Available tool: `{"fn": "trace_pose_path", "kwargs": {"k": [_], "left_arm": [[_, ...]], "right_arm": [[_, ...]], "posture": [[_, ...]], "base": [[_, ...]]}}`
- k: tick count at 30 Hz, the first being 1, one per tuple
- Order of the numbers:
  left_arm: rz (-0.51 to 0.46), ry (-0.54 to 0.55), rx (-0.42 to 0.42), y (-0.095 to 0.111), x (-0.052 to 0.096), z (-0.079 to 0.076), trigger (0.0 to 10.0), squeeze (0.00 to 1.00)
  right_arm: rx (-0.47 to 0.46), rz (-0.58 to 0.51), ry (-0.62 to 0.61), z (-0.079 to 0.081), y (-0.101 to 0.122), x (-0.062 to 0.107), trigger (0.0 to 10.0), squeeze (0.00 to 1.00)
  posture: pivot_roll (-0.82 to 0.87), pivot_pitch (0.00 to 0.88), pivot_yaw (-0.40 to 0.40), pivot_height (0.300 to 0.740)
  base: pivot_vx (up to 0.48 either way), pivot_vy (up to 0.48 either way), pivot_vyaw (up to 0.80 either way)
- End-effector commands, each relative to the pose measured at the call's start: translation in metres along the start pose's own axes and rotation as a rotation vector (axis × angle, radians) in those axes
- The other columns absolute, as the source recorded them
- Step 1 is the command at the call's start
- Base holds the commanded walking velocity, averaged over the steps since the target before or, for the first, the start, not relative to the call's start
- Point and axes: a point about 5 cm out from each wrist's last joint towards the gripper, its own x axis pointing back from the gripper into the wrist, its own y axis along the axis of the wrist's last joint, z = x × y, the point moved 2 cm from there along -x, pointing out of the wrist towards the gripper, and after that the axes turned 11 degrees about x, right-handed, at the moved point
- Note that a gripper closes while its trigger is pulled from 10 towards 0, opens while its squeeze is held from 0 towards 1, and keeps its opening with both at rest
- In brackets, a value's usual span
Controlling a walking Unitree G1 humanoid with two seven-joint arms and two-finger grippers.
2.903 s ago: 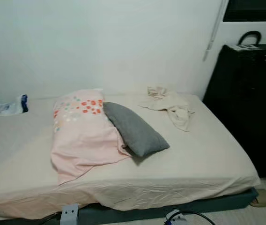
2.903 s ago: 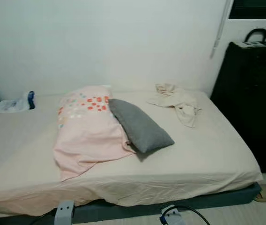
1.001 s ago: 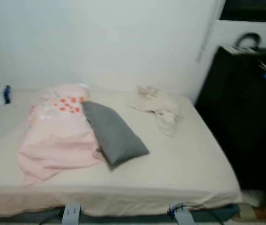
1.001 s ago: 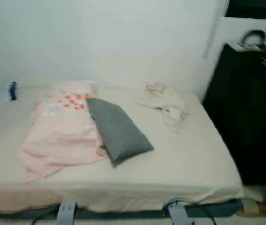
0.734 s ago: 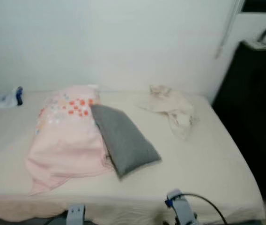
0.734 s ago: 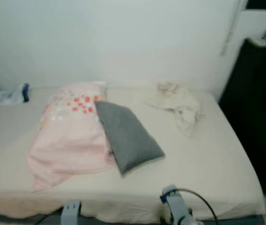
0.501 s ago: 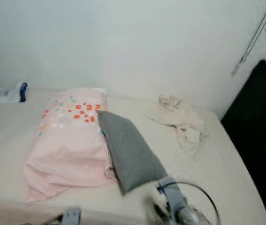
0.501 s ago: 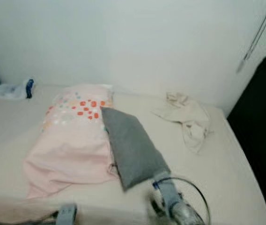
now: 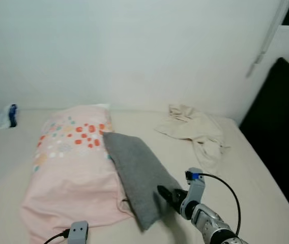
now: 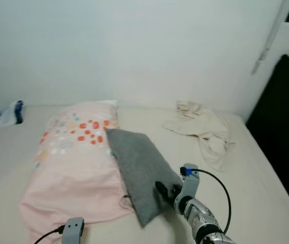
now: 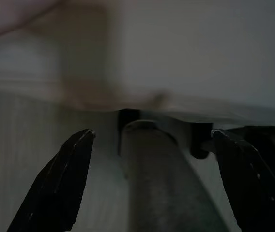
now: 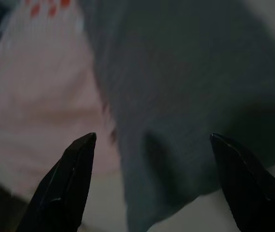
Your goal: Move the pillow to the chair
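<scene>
Right pincer [image 9: 166, 194] now forward, spread over grey pillow [image 9: 137, 175].

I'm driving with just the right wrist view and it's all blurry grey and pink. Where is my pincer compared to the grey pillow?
Observer: From the head views, your right pincer is at the near end of the grey pillow, which lies on a bed. I can't tell if it touches.
Operator: What's the pink stuff?
Observer: A long pink pillow with red dots at its far end, on the grey one's left.
Operator: Anything else on the bed?
Observer: A crumpled cream cloth near the wall, off to the right.
</scene>
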Motion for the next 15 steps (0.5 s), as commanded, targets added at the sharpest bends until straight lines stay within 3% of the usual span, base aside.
{"fn": "trace_pose_path", "kwargs": {"k": [1,7,15], "left_arm": [[0.022,0.007,-0.003,-0.005,0.0,0.001,10.0,0.0],[0.04,0.021,0.001,-0.008,0.001,0.002,10.0,0.0],[0.051,0.027,-0.011,-0.01,0.001,0.002,10.0,0.0]], "right_arm": [[0.003,0.051,0.005,0.003,-0.01,0.0,10.0,0.0],[-0.026,0.055,-0.029,0.001,-0.013,0.001,10.0,0.0],[-0.061,0.06,-0.115,-0.013,-0.017,0.007,10.0,0.0]], "posture": [[-0.04,0.0,-0.015,0.74],[-0.04,0.0,-0.014,0.74],[-0.04,0.0,-0.011,0.74]], "base": [[0.0,0.0,0.0],[0.0,0.0,0.0],[-0.315,0.0,0.0]]}}
